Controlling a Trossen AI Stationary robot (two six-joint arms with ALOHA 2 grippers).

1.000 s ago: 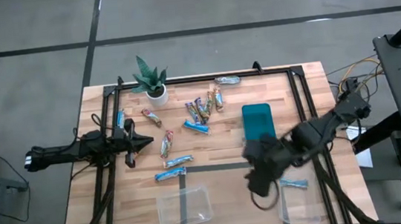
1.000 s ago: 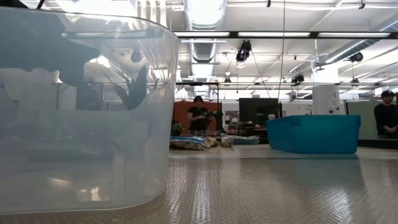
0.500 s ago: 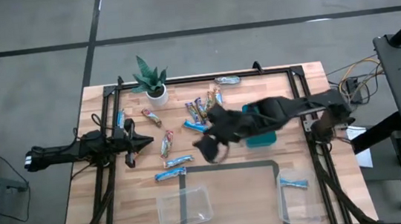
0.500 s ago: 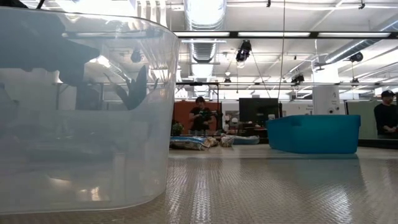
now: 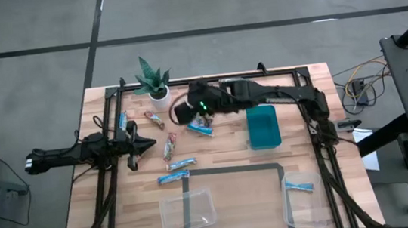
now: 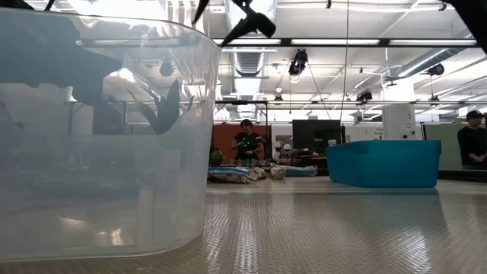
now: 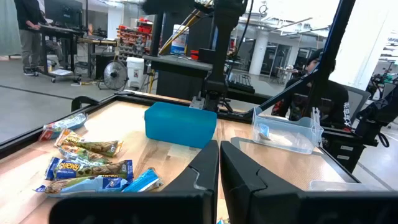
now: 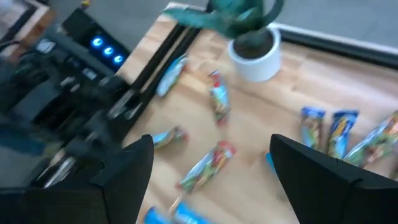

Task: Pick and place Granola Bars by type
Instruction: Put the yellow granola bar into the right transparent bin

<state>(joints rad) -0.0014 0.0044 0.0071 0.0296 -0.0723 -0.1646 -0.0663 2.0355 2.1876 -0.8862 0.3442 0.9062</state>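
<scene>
We hold our right gripper point(image 5: 182, 112), fingers spread and empty, just right of the plant point(image 5: 154, 81) above the bars point(image 5: 205, 111), ready to pick one, while the left gripper point(image 5: 145, 144), fingers together, waits below the plant.

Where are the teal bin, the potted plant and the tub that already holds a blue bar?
teal bin point(image 5: 262, 127): high view, on its inner floor.
potted plant point(image 5: 159, 96): high view, on its white pot.
clear tub point(image 5: 303, 208): high view, on its bare floor, below the blue bar point(image 5: 299, 187).
</scene>
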